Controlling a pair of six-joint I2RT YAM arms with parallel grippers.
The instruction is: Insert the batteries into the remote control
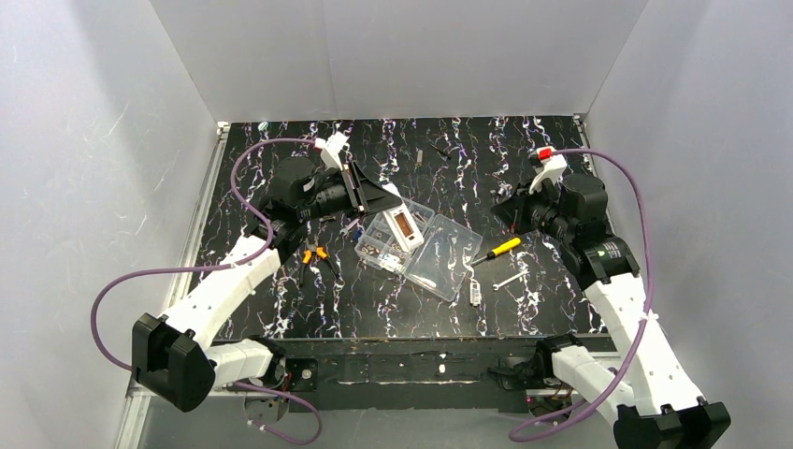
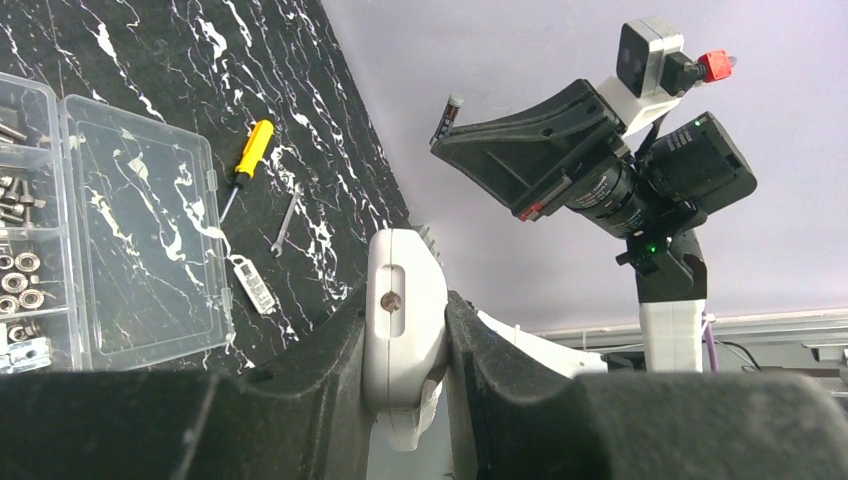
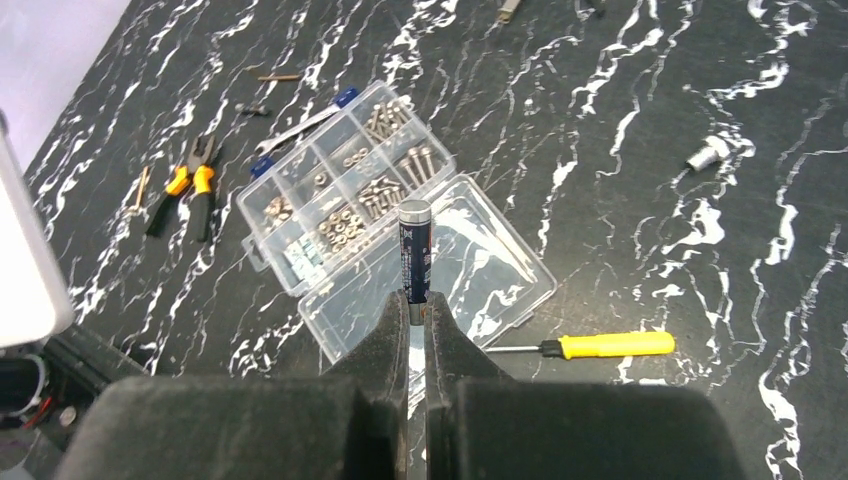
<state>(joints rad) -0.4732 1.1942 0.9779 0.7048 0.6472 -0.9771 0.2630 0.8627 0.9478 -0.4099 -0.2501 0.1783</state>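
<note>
My left gripper (image 1: pixel 382 198) is shut on the remote control (image 1: pixel 404 229), a slim white bar held in the air above the clear organiser box, its open brownish compartment facing up. In the left wrist view the remote control (image 2: pixel 405 270) shows end-on, clamped between the two black fingers (image 2: pixel 330 350). My right gripper (image 1: pixel 500 210) hovers to the right of the box, apart from the remote. It is shut on the lower end of a dark battery (image 3: pixel 415 245), which sticks straight out past the fingertips. The left wrist view shows the battery (image 2: pixel 447 115) poking from that gripper too.
The clear organiser box (image 1: pixel 439 267) lies with its lid open, screws and washers in its compartments. A yellow-handled screwdriver (image 1: pixel 498 249), a small wrench (image 1: pixel 510 279) and a tag (image 1: pixel 475 293) lie right of it. Orange-handled pliers (image 1: pixel 313 254) lie left. White walls surround the table.
</note>
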